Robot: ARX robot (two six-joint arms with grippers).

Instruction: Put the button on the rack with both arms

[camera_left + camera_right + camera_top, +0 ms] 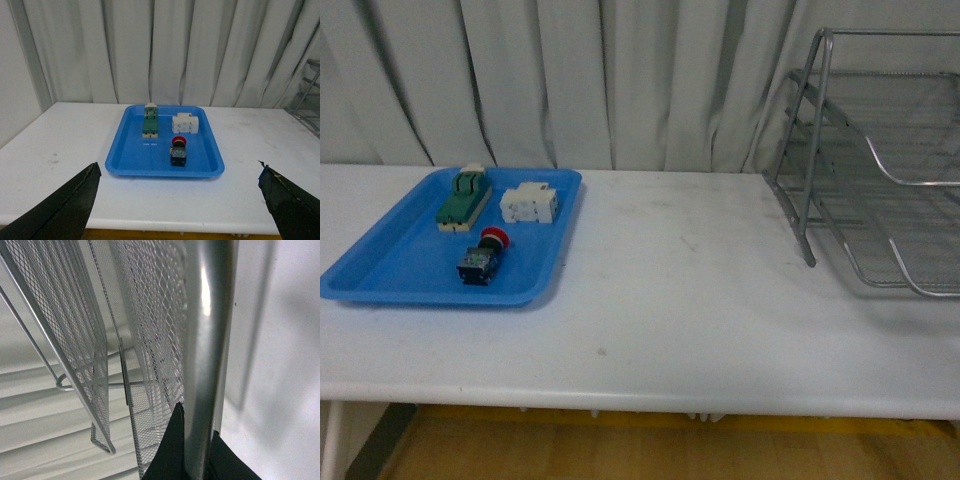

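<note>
White table [670, 300] is logged with a silver mesh rack [805, 200] at 3 o'clock. A rack frame tube is clamped between the right gripper [197, 440] fingers. Blue tray [400, 260] is noted at 9 o'clock. The left gripper [177, 170] is spread wide, nothing held. The button [480, 258] is seen in the tray, near its 6 o'clock edge.

Button [482, 256] in tray [380, 270], table [700, 320] left; rack [880, 170] far right.
</note>
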